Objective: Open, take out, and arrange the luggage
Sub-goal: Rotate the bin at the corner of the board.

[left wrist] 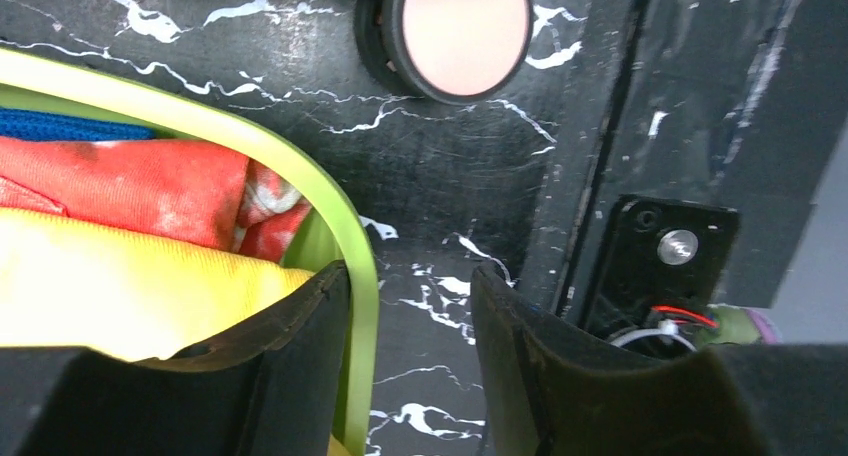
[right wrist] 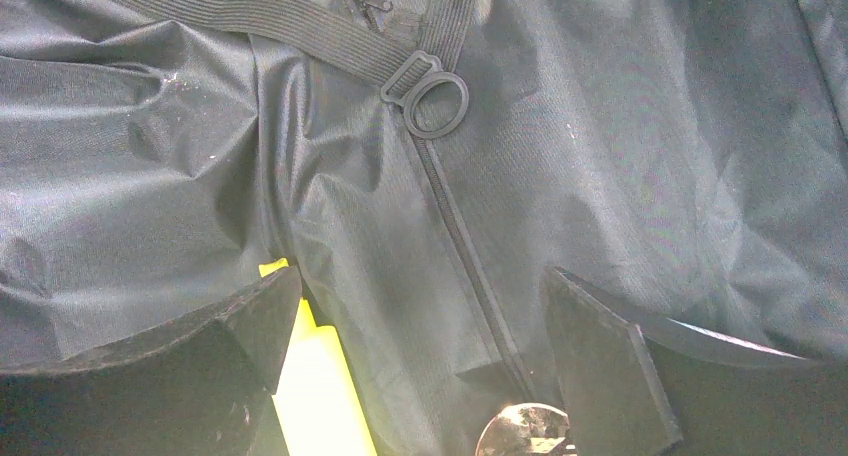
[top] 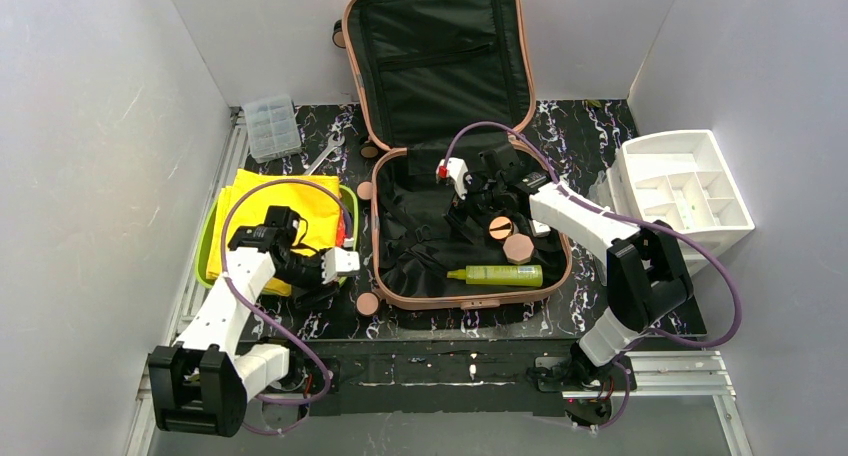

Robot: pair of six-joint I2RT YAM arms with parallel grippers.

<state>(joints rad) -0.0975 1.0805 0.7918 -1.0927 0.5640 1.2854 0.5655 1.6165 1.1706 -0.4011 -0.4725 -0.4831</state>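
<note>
The luggage [top: 440, 66] stands at mid-table, already open, its lid propped against the back wall and its salmon-pink shell lying flat in front of your arms. You are in the take-out-and-arrange step. A yellow-green tube [top: 497, 275], a round disc [top: 500, 227] and a hexagonal piece [top: 518, 247] lie in the black lining.

Your right gripper [right wrist: 420, 276] hangs inside the shell with its jaws spread wide and nothing between them, above the lining's zip and strap ring [right wrist: 435, 104].

Your left gripper [left wrist: 410, 271] sits at the near corner of the lime-green tray [left wrist: 340, 211]. Its jaws are apart, one over the yellow cloth [left wrist: 120, 296] and one over the table, with the rim between them. Whether a finger touches the rim is hard to tell from this angle.

The next move probably belongs to the left arm. It calls for closing the jaws on the tray's rim.
</note>
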